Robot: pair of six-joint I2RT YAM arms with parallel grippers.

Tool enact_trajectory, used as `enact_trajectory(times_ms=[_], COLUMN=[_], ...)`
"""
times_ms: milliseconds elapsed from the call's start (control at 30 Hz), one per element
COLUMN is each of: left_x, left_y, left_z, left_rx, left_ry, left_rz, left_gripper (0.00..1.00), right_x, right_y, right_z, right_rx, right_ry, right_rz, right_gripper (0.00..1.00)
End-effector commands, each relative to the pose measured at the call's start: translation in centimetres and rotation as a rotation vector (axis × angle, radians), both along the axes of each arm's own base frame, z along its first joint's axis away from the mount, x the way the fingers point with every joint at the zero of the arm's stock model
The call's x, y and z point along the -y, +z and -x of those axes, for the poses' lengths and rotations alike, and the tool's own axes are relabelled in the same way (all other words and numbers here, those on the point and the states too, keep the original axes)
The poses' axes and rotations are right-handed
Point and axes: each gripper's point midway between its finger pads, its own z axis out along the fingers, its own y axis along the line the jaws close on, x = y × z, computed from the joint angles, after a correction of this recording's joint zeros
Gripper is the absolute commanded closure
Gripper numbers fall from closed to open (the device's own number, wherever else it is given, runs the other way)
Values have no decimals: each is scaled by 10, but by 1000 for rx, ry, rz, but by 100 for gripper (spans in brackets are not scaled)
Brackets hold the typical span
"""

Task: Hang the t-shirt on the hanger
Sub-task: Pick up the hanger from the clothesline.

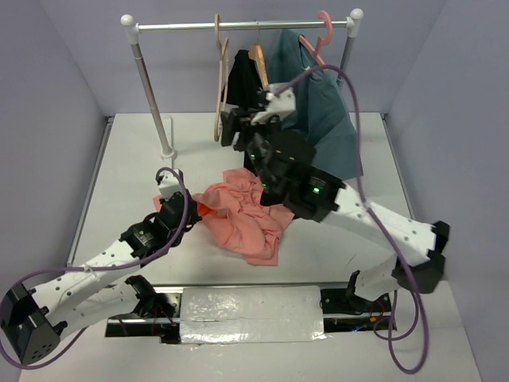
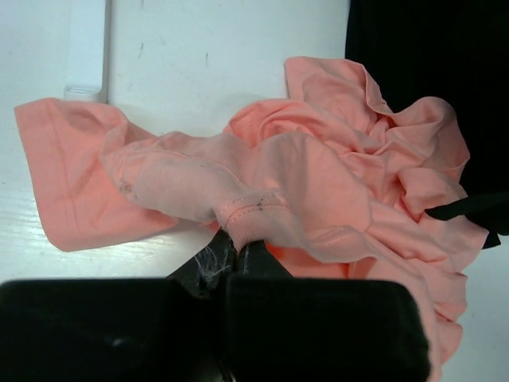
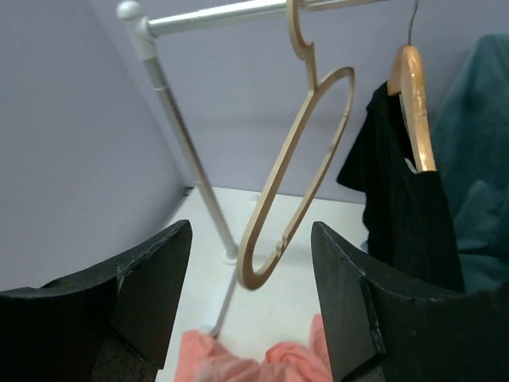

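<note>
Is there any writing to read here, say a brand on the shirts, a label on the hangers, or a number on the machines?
None: no word, label, brand, number or sign can be read in any view.
The t-shirt is plain, and the hanger, black shirt and teal shirt show no lettering.
The green lights on the right arm are only lights.

Soft, even light from above; only faint shadows lie on the table [image 1: 127, 159]. In the left wrist view the table glares white. The fingers [image 3: 155, 286] of the right gripper [image 3: 250, 231] look slightly blurred.
</note>
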Motion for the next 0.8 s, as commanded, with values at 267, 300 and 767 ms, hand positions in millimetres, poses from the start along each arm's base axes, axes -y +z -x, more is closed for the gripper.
enact_trajectory(times_ms=[267,300,767], left_x=[-8,-8,-3], left_y=[19,19,22], left_z=[-1,-1,1], left_rx=[84,84,90], left_ry=[40,40,15], left_rz=[52,53,79], left_gripper=[100,100,100], right_x=[-34,-34,-24], right_y=[-11,-13,-48], right_z=[-82,-85,-121], right_rx=[29,26,-49], right_ry=[-332,-350,-296], right_rz=[150,156,224], right_gripper=[31,31,31])
